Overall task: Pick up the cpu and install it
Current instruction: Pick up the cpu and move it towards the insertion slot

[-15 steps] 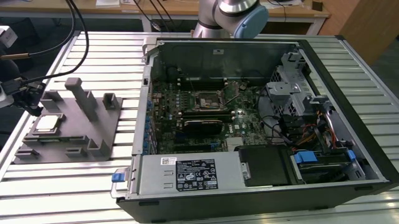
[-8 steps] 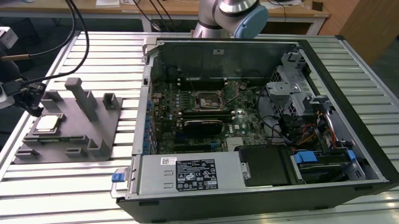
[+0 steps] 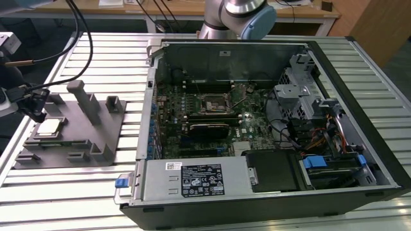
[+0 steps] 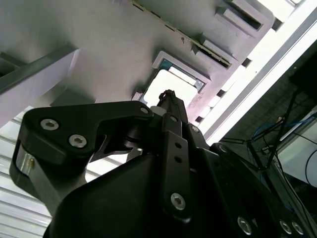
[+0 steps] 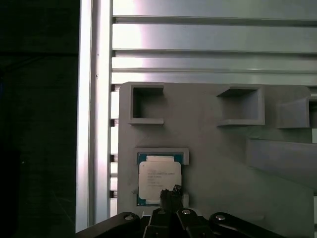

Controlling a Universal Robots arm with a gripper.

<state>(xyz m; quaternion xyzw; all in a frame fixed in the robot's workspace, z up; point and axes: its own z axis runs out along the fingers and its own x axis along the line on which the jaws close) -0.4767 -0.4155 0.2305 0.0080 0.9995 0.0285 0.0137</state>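
Cpu (image 5: 158, 178), thin silver-white square chip, lay in grey plastic fixture (image 5: 223, 148).
My black gripper (image 5: 171, 192) hovered above, jaws together, empty; a skewed descent could have scraped its lid.

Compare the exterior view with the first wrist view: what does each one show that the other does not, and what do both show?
Exterior view: the open black computer case, its green motherboard with a square metal socket, and the arm's silver and blue joint.
First wrist view: the thin green rim of the small square silver-topped cpu and the raised grey frame at its recess, seen from above.
Both: the cpu lying in the grey plastic holder block, the black claw beside it, and the slatted metal table.
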